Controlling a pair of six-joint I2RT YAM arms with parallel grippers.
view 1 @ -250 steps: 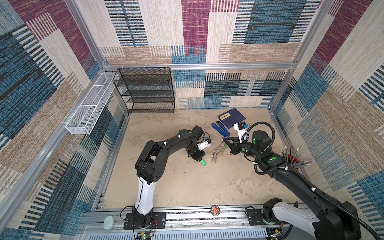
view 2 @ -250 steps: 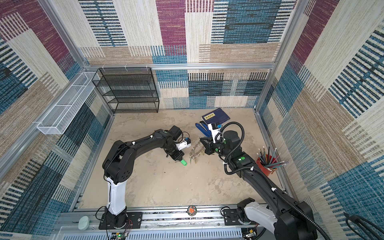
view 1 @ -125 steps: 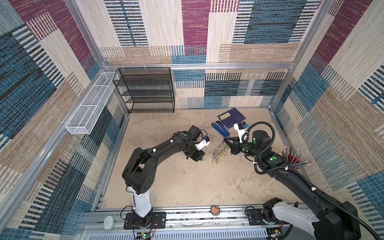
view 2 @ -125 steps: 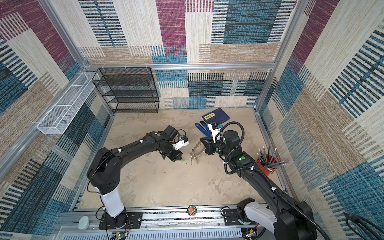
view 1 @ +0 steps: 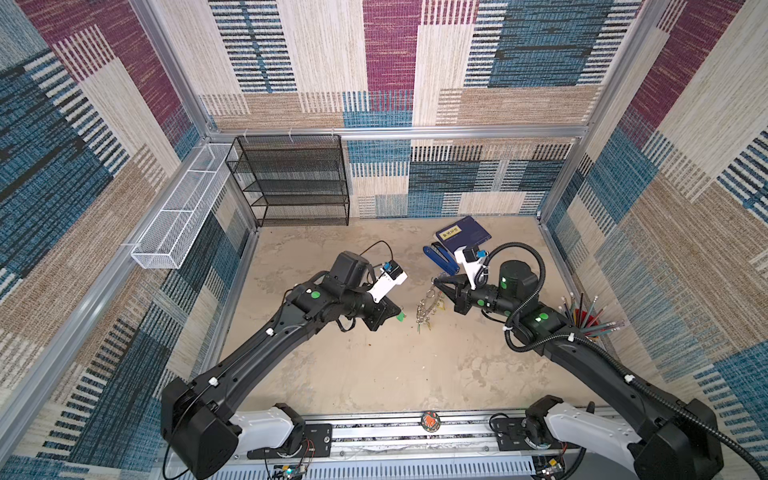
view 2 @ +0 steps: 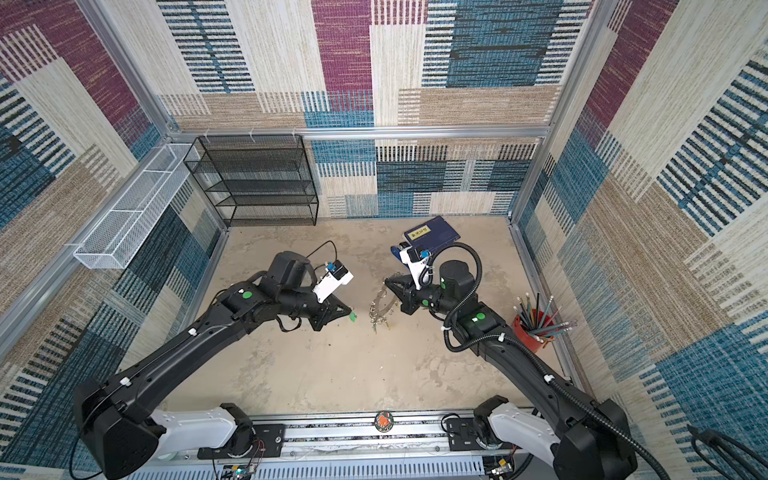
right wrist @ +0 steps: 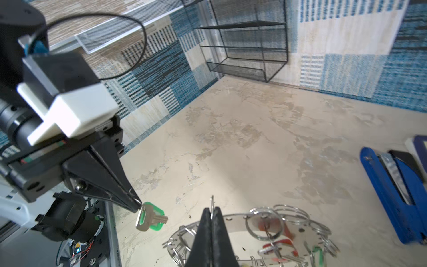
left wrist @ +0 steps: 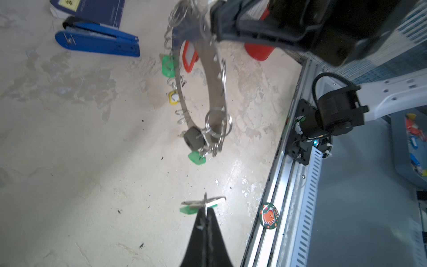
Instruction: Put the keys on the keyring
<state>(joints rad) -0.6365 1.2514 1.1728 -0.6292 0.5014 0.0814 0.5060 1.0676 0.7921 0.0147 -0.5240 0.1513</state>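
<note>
My left gripper is shut on a silver key with a green tag, gripping its head. The key hangs in the air just left of the keyring, not touching it. The keyring is a flat grey ring edged with split rings and green, yellow and red tags. It hangs tilted from my right gripper, which is shut on a thin split ring at its upper edge. A dark-tagged key dangles from the keyring's low end.
A blue stapler and a navy book lie behind the right gripper. A red cup of pencils stands at the right wall. A black wire shelf and a white wire basket are at the back left.
The left arm's elbow has swung down and toward the front left, while its gripper kept the green-tagged key close beside the keyring. The right arm and the keyring have shifted a little to the left.
</note>
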